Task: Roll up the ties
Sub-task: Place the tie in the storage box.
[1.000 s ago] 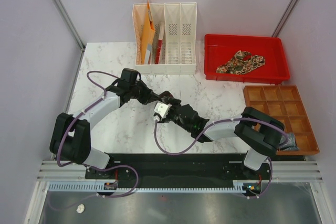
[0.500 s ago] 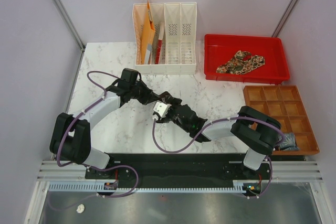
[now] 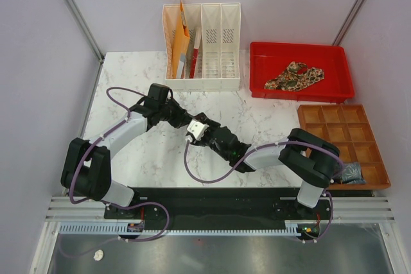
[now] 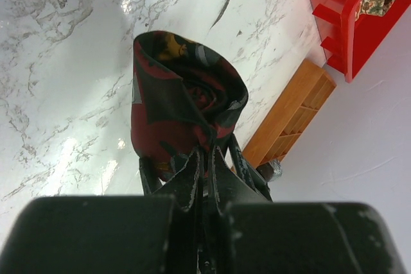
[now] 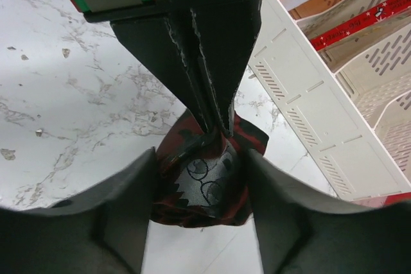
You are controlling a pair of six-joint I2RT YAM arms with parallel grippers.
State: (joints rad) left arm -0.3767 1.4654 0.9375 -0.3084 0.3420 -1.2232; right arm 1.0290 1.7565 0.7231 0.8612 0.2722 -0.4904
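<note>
A dark red-and-black tie (image 4: pixel 180 101) is wound into a roll and held just above the marble table (image 3: pixel 128 88). My left gripper (image 4: pixel 207 155) is shut on the roll's edge. It shows from the front in the right wrist view (image 5: pixel 209 94). My right gripper (image 5: pixel 200 158) clasps the roll (image 5: pixel 205 187) from both sides, one finger on each flank. In the top view the two grippers meet at mid-table, left (image 3: pixel 187 120) and right (image 3: pixel 198 126), and hide the roll. A tan-and-brown paisley tie (image 3: pixel 295 75) lies crumpled in the red tray (image 3: pixel 302 47).
A white file holder (image 3: pixel 212 49) with orange folders stands at the back, close behind the grippers (image 5: pixel 308 88). A wooden compartment tray (image 3: pixel 340 133) sits at the right, with a dark bundle (image 3: pixel 352 172) in a near compartment. Walls close in both sides.
The right gripper has shifted slightly left and away from the bases. The right arm has moved only slightly.
</note>
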